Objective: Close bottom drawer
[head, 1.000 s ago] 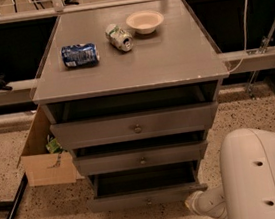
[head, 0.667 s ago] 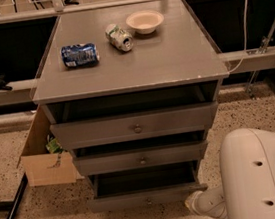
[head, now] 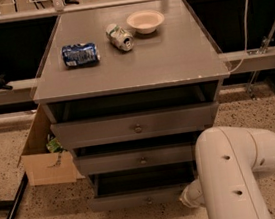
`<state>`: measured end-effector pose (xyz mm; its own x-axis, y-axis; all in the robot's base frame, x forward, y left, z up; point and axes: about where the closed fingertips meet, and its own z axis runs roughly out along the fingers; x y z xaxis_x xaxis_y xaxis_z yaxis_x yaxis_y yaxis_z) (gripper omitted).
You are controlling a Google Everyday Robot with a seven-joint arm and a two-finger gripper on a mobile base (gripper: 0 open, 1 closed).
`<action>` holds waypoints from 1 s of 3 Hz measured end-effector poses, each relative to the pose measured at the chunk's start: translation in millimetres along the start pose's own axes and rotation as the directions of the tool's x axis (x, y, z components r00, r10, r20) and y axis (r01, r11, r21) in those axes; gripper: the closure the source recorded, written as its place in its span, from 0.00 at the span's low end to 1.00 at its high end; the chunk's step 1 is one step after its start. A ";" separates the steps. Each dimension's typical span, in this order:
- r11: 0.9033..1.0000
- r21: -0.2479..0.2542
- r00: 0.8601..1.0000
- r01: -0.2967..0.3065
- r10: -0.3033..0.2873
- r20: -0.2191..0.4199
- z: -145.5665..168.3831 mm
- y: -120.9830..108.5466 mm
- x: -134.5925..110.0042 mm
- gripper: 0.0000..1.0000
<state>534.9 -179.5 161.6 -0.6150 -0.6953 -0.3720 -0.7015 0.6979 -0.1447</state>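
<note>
Only the arm is shifting between a second ago and now: it is moving left towards the bottom drawer, and the drawers are standing as they were. I am looking down on a grey cabinet whose flat top, the surface [head: 171, 61], is carrying a blue can [head: 80, 54] lying on its side, a crushed green-and-white can [head: 120, 36] lying just beside a shallow pale bowl [head: 145, 21], which is sitting upright and looking empty. Speckled floor [head: 7, 154] is spreading around the cabinet, and a pale cable [head: 245, 21] is hanging down at the right. At the left, an open cardboard box [head: 46, 166] is sitting against the cabinet with something green [head: 54, 144] showing inside. The bottom drawer [head: 134, 199] is standing pulled out at the foot of the cabinet, its inside too dark for me to read; the middle drawer [head: 139, 158] and top drawer [head: 134, 126] are also showing dark gaps above their fronts. The gripper [head: 188, 199] is sitting low by the bottom drawer's right end, mostly hidden behind the white arm, so I cannot tell whether it is open or closed.
</note>
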 end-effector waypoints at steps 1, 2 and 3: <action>1.000 -0.007 1.000 -0.024 0.024 0.011 10.3 -5.6 -11.8 1.00; 0.997 -0.019 0.996 -0.073 0.074 0.044 25.5 -16.4 -28.5 1.00; 0.992 -0.038 0.989 -0.120 0.123 0.086 31.8 -22.3 -34.3 1.00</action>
<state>583.0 -165.8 148.4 -0.6633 -0.5865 -0.4647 -0.6355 0.7694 -0.0640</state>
